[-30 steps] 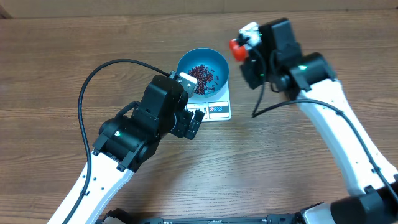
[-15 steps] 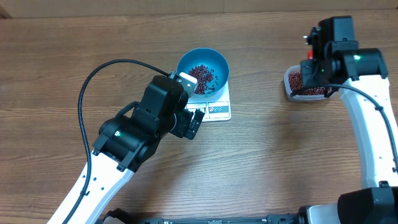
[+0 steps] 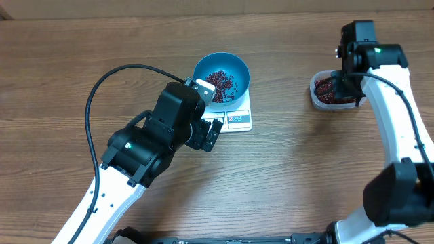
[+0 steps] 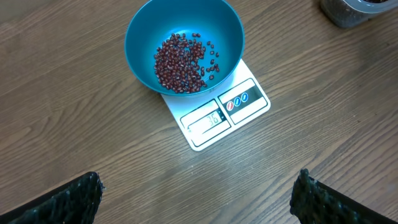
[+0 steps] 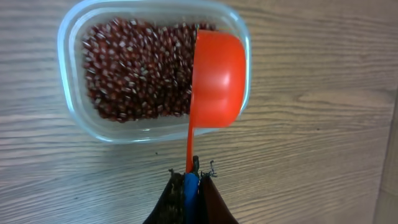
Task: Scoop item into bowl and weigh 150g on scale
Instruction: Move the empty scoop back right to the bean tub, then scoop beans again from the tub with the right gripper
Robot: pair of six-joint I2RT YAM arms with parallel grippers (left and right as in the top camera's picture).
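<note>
A light-blue bowl (image 3: 222, 76) (image 4: 185, 46) holding a loose pile of red-brown beans (image 4: 181, 63) stands on the small white scale (image 3: 237, 119) (image 4: 226, 115). My left gripper (image 4: 199, 196) hovers open just in front of the scale, nothing between its fingers. At the right, my right gripper (image 5: 191, 180) is shut on the handle of an orange scoop (image 5: 216, 81). The scoop's cup hangs over the right end of a clear tub (image 5: 73, 102) (image 3: 314, 90) full of beans (image 5: 134, 71).
The wooden table (image 3: 298, 176) spreads around both arms. A black cable (image 3: 115, 78) loops over the table behind the left arm. The right arm (image 3: 393, 115) reaches along the right edge up to the tub.
The right arm has swung the scoop from beside the bowl over to the clear tub at the right. The left arm has not moved.
</note>
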